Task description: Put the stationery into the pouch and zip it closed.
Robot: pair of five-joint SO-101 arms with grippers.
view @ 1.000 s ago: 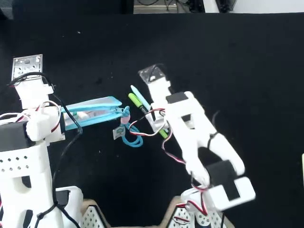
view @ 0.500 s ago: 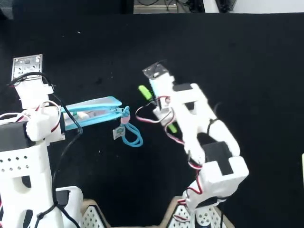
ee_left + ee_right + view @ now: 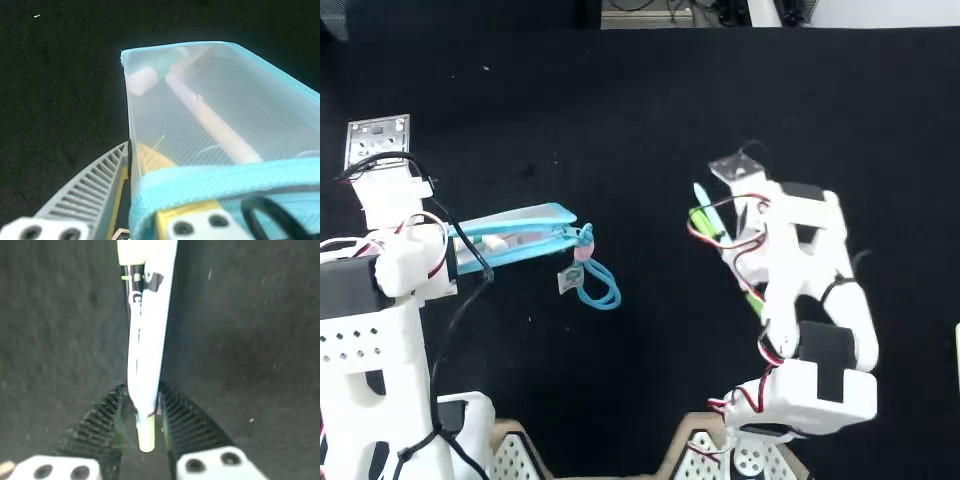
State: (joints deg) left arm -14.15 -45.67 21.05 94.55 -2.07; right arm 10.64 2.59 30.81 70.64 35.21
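Clamped between the fingers of the right gripper [image 3: 142, 405]: blue pen [image 3: 147, 330] and green pen [image 3: 146, 435], over table [image 3: 620, 100], well apart from pouch [image 3: 210, 110]. Pinched between the fingers of the left gripper [image 3: 136, 152]: pouch edge.

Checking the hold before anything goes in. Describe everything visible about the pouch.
The pouch is a long case of translucent ribbed plastic with light blue fabric trim. It seems turned on its long edge over the black table, one end clamped between the left gripper's fingers. At its free end hang a blue cord loop, a pink bead and a small tag. A white cylinder and a pale stick show through the wall.
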